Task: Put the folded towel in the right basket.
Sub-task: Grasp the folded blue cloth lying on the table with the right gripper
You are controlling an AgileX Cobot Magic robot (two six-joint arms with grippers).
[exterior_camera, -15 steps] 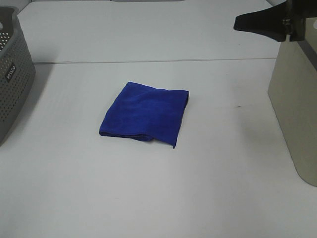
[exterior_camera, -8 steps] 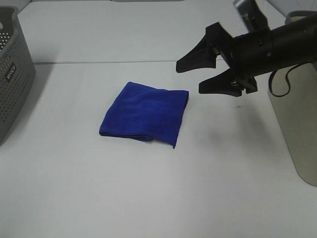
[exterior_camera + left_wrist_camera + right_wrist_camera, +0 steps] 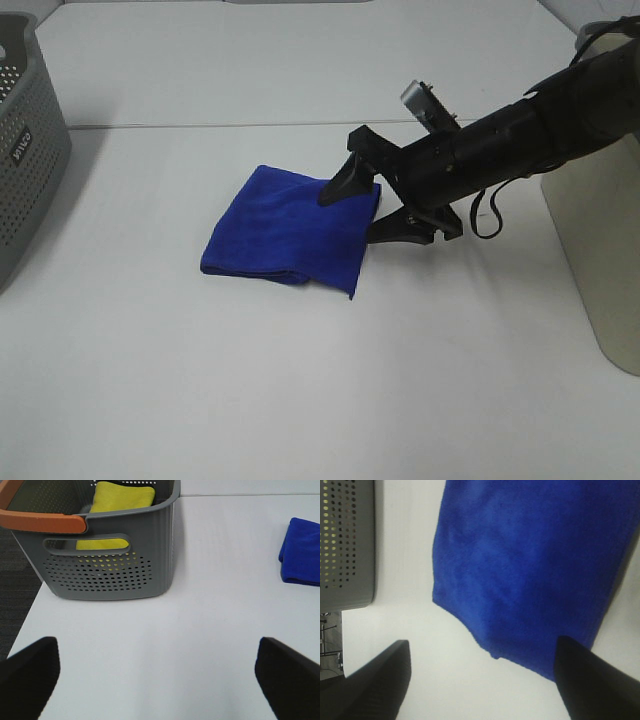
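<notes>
So we're at the very start here – the folded blue cloth towel point(image 3: 290, 228) lies flat on the white table point(image 3: 300, 400), not picked up yet and nowhere near inside anything. The black right gripper point(image 3: 348, 218) is down at the towel's right-hand edge with its fingers spread wide, one tip over the cloth and one just off its edge, nothing pinched. Can't tell from the overhead view whether the tips touch the fabric. What's left, by our reckoning, is basically everything: close on the towel, lift, carry, let go. The beige smooth-walled basket point(image 3: 600, 240) we take for the target stands well to the right of the towel, only partly in view. Far to the left of the towel sits a grey perforated plastic basket point(image 3: 25, 160) with an orange handle and a yellow cloth point(image 3: 122, 497) inside. The left gripper point(image 3: 160, 675) hangs near it, also spread and empty. Nothing lies between towel and beige basket – the only worry we see is its tall wall, so the lift probably needs height.
</notes>
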